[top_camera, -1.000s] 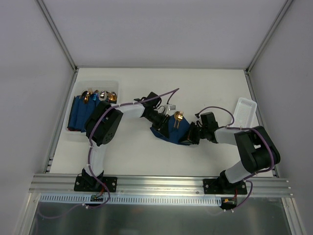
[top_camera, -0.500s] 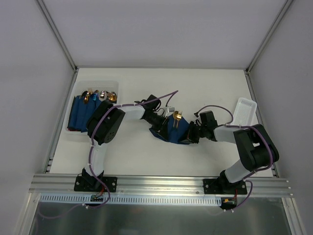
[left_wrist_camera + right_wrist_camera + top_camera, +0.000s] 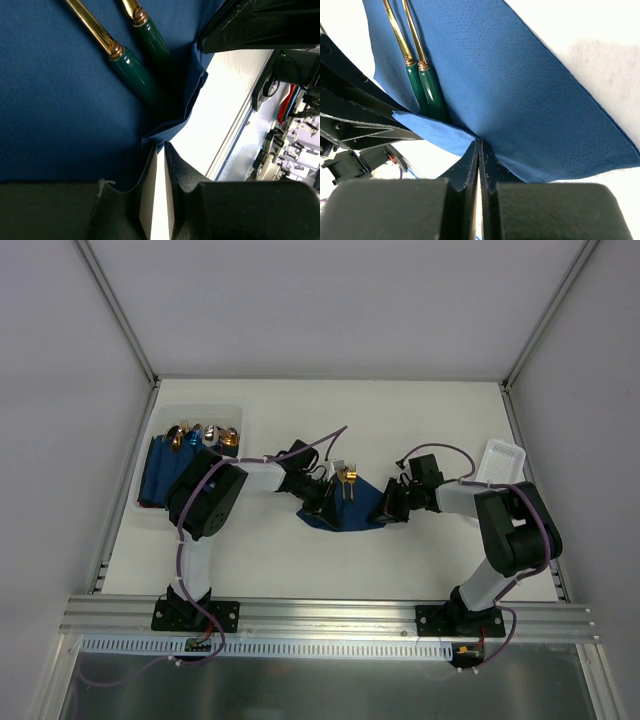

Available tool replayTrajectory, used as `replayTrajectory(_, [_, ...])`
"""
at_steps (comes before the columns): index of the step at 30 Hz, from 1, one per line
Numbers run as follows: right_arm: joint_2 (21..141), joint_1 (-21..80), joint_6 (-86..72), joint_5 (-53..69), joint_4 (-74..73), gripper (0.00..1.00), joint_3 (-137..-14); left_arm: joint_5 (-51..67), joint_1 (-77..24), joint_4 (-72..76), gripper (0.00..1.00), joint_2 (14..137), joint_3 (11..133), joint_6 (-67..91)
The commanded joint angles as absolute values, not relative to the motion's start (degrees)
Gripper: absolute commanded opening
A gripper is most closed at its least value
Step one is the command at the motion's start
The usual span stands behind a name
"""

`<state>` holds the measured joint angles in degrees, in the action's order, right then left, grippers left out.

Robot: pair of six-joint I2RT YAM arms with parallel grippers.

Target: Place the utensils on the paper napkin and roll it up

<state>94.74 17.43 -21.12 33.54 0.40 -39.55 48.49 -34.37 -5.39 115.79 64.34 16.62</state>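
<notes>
My right gripper [image 3: 479, 144] is pinched tight on the near edge of the napkin [image 3: 520, 90] mid-table, with the utensils [image 3: 420, 75] lying side by side on the sheet just beside the fold. My left gripper [image 3: 159, 148] shows only a slit between its jaws at the other fold, and I cannot tell whether it has paper in it. If only one side is gripped, I reckon the roll goes skewed and the utensils slide out, and a hard pull could tear this thin paper.
</notes>
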Motion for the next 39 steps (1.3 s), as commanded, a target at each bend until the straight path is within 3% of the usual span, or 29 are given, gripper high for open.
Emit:
replayTrajectory(1, [96.68,16.79,-17.14,30.32,-3.42,0.0,-41.48,42.19,-33.4,-6.77,0.14,115.22,62.58,17.84])
replayTrajectory(12, [95.89,14.51,-12.14,27.25,-8.87,0.0,-42.01,41.49,-31.03,-6.68,0.13,116.37,61.7,18.63])
replayTrajectory(27, [82.8,18.89,-15.29,29.44,-13.1,0.06,-48.16,41.75,-31.02,-5.98,0.14,116.1,61.17,22.15])
replayTrajectory(39, [88.59,22.68,-21.53,33.22,-3.08,0.0,-46.94,42.63,-31.02,-5.19,0.17,115.67,63.1,22.67])
